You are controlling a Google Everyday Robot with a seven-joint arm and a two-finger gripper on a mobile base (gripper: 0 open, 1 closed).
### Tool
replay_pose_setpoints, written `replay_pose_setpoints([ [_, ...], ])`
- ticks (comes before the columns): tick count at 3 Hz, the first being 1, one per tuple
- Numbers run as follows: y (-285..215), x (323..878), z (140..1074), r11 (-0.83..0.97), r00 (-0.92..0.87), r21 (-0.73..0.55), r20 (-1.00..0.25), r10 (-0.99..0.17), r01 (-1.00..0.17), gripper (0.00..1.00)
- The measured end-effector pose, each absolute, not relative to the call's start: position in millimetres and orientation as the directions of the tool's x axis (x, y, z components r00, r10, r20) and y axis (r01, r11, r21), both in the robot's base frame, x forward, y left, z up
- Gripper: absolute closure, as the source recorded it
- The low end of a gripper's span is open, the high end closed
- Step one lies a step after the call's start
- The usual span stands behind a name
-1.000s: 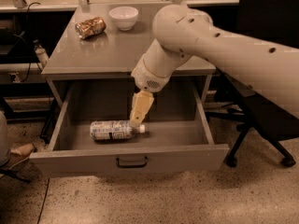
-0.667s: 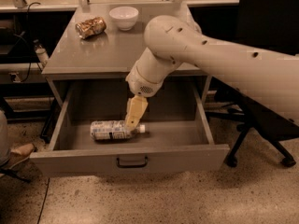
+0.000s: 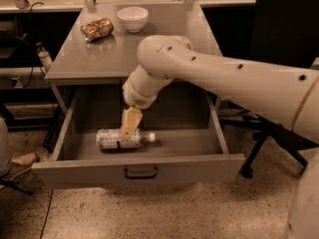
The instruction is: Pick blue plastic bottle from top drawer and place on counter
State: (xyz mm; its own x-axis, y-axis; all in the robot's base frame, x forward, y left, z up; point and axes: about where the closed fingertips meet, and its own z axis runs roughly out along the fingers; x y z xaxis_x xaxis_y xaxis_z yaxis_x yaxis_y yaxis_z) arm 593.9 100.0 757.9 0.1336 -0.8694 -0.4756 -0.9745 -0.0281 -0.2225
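Note:
The blue plastic bottle (image 3: 110, 139) lies on its side in the open top drawer (image 3: 199, 164), white cap pointing right. My gripper (image 3: 126, 133) hangs from the big white arm and reaches down into the drawer. Its tan tip sits right at the bottle's middle, over the label. The bottle rests on the drawer floor. The grey counter (image 3: 169, 39) is the cabinet top just behind the drawer.
A brown-gold can (image 3: 96, 29) lies on its side and a white bowl (image 3: 132, 18) stands at the back left of the counter. A black office chair (image 3: 284, 34) stands to the right of the cabinet. A small bottle (image 3: 44, 57) stands on a low shelf at left.
The arm has swung left and down. The gripper tip has moved from beside the bottle's cap end onto the bottle's middle. The bottle has not moved.

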Motion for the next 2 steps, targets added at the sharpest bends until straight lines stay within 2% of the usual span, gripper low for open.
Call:
replay_pose_setpoints([
  [2,127,601,712,-0.059,0.146,-0.188,-0.495,-0.857,-0.98,0.0],
])
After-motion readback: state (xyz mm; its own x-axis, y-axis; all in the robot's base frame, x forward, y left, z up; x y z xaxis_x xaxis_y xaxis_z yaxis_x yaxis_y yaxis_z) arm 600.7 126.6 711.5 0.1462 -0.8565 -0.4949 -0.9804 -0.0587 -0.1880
